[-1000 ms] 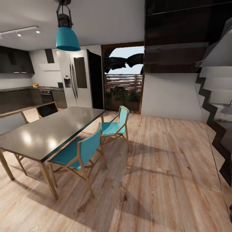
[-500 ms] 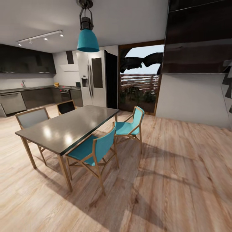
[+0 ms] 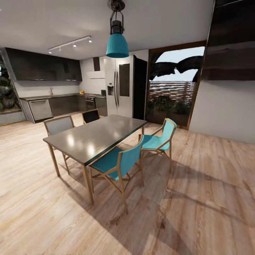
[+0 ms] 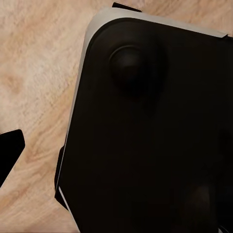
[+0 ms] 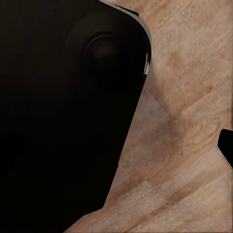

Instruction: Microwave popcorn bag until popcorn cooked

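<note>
From my head camera, the kitchen of dark glossy cabinets (image 3: 42, 67) occupies the upper left of the frame, beyond a grey rectangular dining table (image 3: 95, 136) with teal wood-framed chairs (image 3: 118, 163). The long glossy grey surface (image 3: 53, 96) runs along the far wall beside the tall silver fridge (image 3: 120, 90). A small yellowish item sits on it, too distant to identify as the popcorn bag; the microwave cannot be made out either. Both wrist cameras face the pale wood floor (image 5: 189, 121) and my dark base (image 4: 155, 136), so claw state cannot be determined. Handling judgement: a paper sack is light and crushable; grip the rolled rim gently.
</note>
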Tool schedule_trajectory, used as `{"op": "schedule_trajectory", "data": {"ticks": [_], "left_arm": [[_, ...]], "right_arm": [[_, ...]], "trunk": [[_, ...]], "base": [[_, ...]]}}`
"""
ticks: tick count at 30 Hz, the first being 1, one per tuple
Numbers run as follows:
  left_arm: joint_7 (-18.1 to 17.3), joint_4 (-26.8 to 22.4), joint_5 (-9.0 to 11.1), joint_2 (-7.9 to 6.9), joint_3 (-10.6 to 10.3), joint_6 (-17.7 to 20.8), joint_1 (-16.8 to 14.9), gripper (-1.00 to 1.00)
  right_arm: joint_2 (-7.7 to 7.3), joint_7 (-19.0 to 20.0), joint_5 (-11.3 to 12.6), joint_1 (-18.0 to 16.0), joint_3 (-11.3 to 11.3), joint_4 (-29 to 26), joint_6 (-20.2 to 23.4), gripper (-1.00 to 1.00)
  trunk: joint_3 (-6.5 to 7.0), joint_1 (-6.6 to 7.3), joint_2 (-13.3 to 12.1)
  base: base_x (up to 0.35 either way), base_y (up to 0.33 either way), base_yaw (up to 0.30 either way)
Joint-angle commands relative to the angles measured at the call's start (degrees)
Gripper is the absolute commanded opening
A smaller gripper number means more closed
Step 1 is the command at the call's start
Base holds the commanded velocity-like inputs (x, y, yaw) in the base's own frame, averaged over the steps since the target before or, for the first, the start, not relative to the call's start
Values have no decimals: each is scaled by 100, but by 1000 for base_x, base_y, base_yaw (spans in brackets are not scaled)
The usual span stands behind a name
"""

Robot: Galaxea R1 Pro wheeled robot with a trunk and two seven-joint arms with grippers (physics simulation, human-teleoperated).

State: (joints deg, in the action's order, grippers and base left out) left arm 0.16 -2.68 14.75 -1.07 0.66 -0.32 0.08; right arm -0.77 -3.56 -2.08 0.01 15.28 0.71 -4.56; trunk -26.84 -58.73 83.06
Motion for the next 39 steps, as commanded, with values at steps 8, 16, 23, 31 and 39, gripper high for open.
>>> {"op": "schedule_trajectory", "data": {"ticks": [8,16,23,31,39], "left_arm": [[-21,-25,53,109,9,-95,1,100],[-25,-12,72,200,65,-244,1,100],[-25,-14,80,211,67,-245,1,100],[13,-14,99,209,79,-249,1,100],[19,-13,715,204,65,-249,1,100]], "right_arm": [[6,-22,-100,-1,81,-8,-45,100],[7,-22,-90,-1,78,-34,-31,100],[-4,-22,-99,-1,116,-36,-2,100],[4,-38,-76,-1,95,-36,-23,100],[11,-39,-70,-1,72,-28,-5,100]], "trunk": [[7,0,2],[21,0,2],[21,0,2],[21,0,2],[21,0,2]], "base": [[0,0,300],[0,0,295],[0,0,295],[0,0,295],[0,0,295]]}}
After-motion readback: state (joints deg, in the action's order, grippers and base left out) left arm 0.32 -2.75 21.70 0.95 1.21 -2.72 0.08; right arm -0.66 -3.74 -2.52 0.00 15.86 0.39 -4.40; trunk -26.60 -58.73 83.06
